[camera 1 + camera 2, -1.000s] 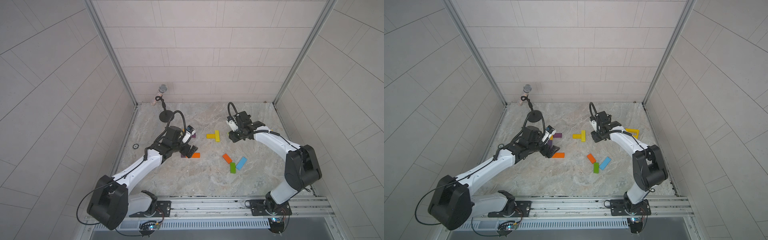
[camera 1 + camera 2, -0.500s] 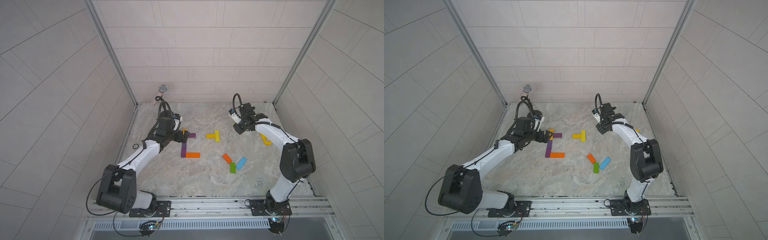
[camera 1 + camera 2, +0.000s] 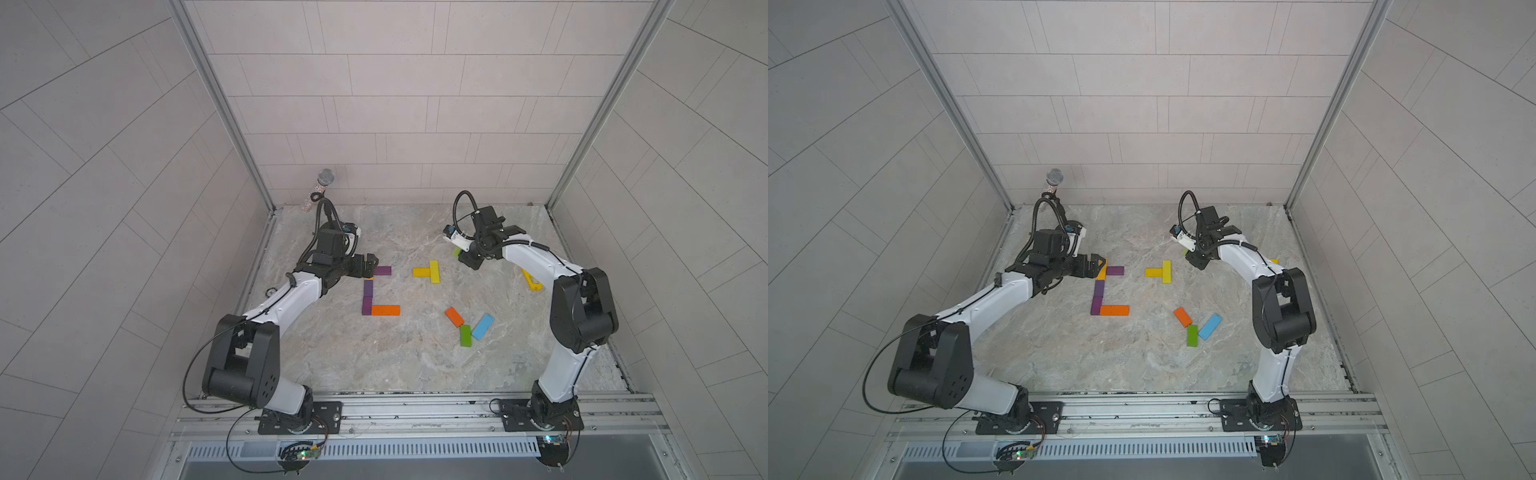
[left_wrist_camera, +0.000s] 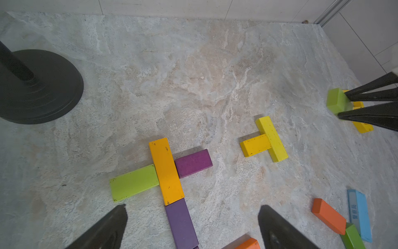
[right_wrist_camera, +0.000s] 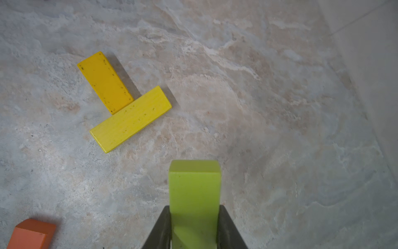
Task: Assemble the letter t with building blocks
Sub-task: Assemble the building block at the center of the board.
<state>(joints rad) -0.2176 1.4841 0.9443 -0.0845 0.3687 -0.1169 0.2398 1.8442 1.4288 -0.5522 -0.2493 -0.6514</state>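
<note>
Right gripper [image 5: 195, 212] is pinched shut on a lime green block [image 5: 195, 189], which sticks out past the fingertips [image 5: 161, 228] and looks lifted off the surface [image 3: 415, 374], over its far right part. Left gripper [image 4: 191, 210] is spread wide with nothing between its jaws, well above the far left part. A microphone stand [image 4: 41, 86] occupies the far left corner. Near the right edge lies a yellow frame [image 3: 531, 280], partly hidden by the right arm. Just ahead of the left gripper, an amber block [image 4: 165, 170] has a second lime green block [image 4: 134, 185] touching one long side and a purple block [image 4: 193, 163] touching the other. From the amber block's end, two more purple blocks [image 3: 367, 297] run end to end toward the near edge, where an orange block [image 3: 385, 310] meets them at a right angle. Around the middle of the far half, two yellow blocks [image 3: 428, 272] touch, one's end butting the other's long side. Right of centre, a smaller orange block [image 3: 454, 316] and a light blue block [image 3: 483, 326] converge on the far end of a dark green block [image 3: 465, 336].
</note>
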